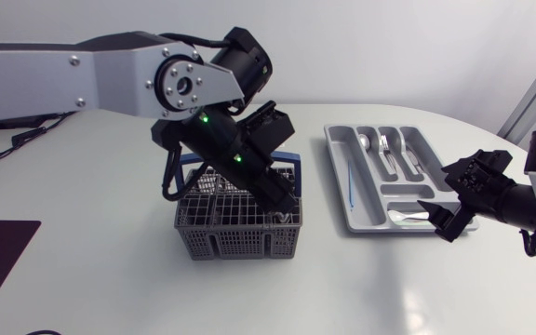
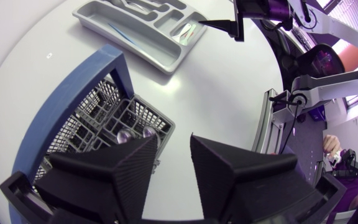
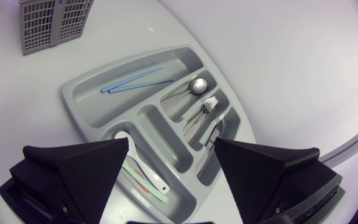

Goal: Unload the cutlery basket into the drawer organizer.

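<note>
Cutlery basket (image 1: 221, 244): grey, with a blue handle (image 2: 73, 87), standing mid-table to the left of the organizer and apart from it.
Inside the basket: through my left wrist camera I see two rounded metal ends (image 2: 132, 133) in a corner cell; I can't make out the rest.
Left gripper (image 1: 289, 202): hangs over the basket's right corner, fingers slightly parted with nothing between them.
Drawer organizer (image 1: 406, 191): grey tray on the right side of the table.
Organizer contents: two blue sticks (image 3: 135, 81) in the long outer slot, a spoon (image 3: 196, 86) and a fork (image 3: 210, 104) in the middle slots, and a white spoon (image 3: 146, 173) in the crosswise end slot.
Right gripper (image 3: 171, 149): spread wide and holding nothing, poised above the organizer's end slot.
Table (image 1: 110, 270): white, with a rounded edge.
</note>
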You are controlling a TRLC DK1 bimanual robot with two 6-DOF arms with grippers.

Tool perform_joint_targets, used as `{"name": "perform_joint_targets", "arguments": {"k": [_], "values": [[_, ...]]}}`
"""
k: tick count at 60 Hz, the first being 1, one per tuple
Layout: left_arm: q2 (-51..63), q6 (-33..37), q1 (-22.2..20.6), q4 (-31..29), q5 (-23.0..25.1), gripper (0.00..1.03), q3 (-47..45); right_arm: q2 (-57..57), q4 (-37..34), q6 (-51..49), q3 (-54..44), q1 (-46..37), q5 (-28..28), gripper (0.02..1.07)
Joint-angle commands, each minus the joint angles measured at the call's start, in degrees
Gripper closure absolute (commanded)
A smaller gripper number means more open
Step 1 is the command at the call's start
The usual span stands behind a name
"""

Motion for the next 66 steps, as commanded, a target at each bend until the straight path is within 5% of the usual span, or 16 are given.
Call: {"name": "perform_joint_targets", "arguments": {"k": [1,26,42,66], "values": [[1.67,-3.29,0.30,1.22,-0.41,0.57,-2.76,-0.83,-0.43,0.90,-2.22,0.42,-0.28,0.07],[0.18,-7.25,0.04,6.58,-6.21,0.50,-7.95,-5.31,-0.35,-0.07,-6.62,0.42,-1.25,0.07],[-5.54,-10.67,-1.37,19.86,-10.87,0.50,-17.53,-6.72,-0.43,-0.59,-8.20,0.42,-1.25,0.07],[-8.97,-12.87,-2.25,26.45,-10.87,0.51,-21.13,-7.77,-0.17,-1.65,-9.95,0.42,-1.25,0.07]]}}
